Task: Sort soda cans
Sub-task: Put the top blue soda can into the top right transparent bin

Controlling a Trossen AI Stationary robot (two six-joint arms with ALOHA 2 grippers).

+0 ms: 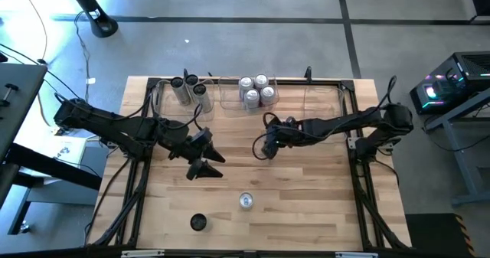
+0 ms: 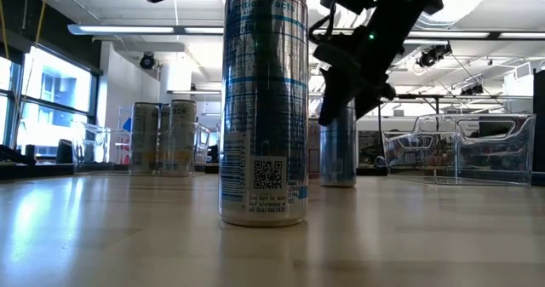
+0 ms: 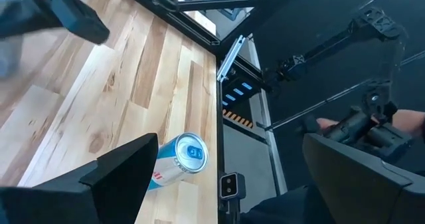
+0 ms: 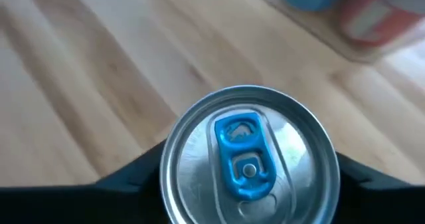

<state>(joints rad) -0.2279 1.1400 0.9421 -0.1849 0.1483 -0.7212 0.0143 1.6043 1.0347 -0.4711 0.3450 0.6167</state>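
My right gripper (image 1: 268, 145) is over the table's middle, shut on a silver soda can with a blue tab (image 4: 249, 159); in the low view that can (image 2: 338, 151) stands upright below the fingers. My left gripper (image 1: 205, 155) hovers open left of centre, touching nothing. A silver can (image 1: 245, 201) and a black-topped can (image 1: 198, 222) stand on their bases near the near edge. The silver one fills the low view (image 2: 264, 108) and shows between my left fingers (image 3: 182, 159), farther off. Three dark cans (image 1: 189, 88) and several silver and pink cans (image 1: 256, 90) stand in bins. My right gripper pinches the silver can's upper wall just below the rim (image 4: 174, 159) between its two fingers, one on each side, coming from above and pointing down. The can is upright. Whether its base (image 2: 338, 181) rests on the table or hangs just above it, I cannot tell.
Clear plastic bins (image 1: 321, 97) line the far edge; the rightmost one (image 2: 464, 146) holds no cans. A black frame (image 1: 138, 181) runs along the table's sides. Bare wood (image 1: 321, 189) lies right of the near cans.
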